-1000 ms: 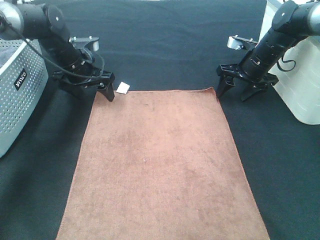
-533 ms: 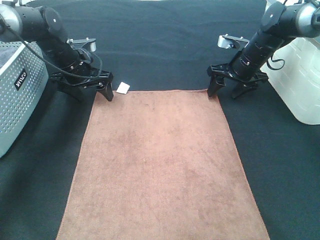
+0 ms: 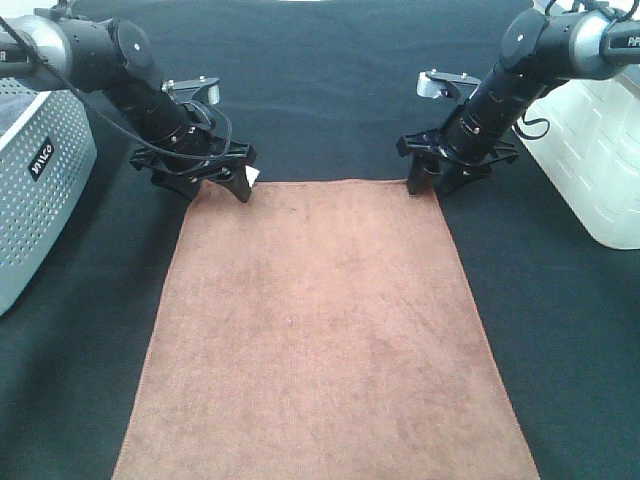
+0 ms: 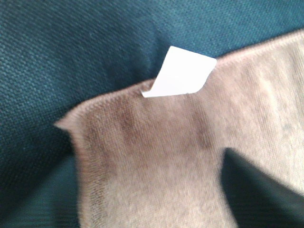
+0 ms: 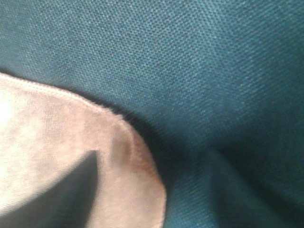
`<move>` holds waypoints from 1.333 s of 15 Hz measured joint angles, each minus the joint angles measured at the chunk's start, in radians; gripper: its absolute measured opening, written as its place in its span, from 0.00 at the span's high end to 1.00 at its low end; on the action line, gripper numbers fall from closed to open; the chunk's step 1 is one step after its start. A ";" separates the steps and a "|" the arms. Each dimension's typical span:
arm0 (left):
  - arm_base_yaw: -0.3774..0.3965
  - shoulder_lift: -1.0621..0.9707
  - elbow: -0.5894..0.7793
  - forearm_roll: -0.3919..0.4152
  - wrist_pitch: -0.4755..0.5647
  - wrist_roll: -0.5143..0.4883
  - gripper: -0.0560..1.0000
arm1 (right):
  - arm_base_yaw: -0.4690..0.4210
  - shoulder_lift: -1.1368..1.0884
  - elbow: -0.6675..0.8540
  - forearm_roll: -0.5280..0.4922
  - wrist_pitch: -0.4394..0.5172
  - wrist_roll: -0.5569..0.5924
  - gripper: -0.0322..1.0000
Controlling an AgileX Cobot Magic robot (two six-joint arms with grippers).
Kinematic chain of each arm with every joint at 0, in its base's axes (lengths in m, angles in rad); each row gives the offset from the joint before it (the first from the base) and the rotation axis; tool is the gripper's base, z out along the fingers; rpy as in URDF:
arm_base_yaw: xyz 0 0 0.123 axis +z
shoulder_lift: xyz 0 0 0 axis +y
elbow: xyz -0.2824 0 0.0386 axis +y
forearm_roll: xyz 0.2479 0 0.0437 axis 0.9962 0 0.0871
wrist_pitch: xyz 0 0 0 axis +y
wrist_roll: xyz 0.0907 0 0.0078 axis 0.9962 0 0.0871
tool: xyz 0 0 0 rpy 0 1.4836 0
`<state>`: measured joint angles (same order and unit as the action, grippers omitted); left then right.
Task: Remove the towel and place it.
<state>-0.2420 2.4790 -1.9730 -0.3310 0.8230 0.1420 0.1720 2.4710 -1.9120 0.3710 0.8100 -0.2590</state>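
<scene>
Two grippers stand at the far corners of the towel (image 3: 320, 330) in the high view. This brown plush towel lies flat on the black table cloth (image 3: 330, 90), its long sides running toward the camera. The left gripper (image 3: 213, 186) straddles the far left corner beside the white tag (image 3: 252, 176), jaws moderately apart. The right gripper (image 3: 428, 183) straddles the far right corner, jaws narrower but parted. A grey perforated box (image 3: 40, 190) sits at the left edge and a white container (image 3: 590, 150) at the right.

From the left wrist, the corner looks slightly bunched, with the tag sticking out past the stitched edge. One dark finger (image 4: 259, 192) rests over the pile; the other is not clearly visible.

From the right wrist, the rounded corner lies between two blurred dark fingers, one over the towel and one over the cloth, neither pinching it.
</scene>
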 joint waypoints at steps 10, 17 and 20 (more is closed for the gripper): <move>-0.003 0.008 0.000 0.008 -0.027 0.039 0.95 | 0.001 0.006 0.000 0.016 -0.027 0.001 0.96; -0.003 -0.015 0.001 0.008 -0.167 0.039 0.95 | 0.013 -0.013 -0.060 -0.021 -0.087 0.001 0.96; -0.003 -0.019 0.001 0.008 -0.291 0.039 0.95 | 0.013 -0.016 -0.190 -0.084 -0.125 0.001 0.96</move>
<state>-0.2450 2.4600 -1.9720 -0.3230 0.5320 0.1810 0.1850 2.4550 -2.1020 0.2870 0.6850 -0.2580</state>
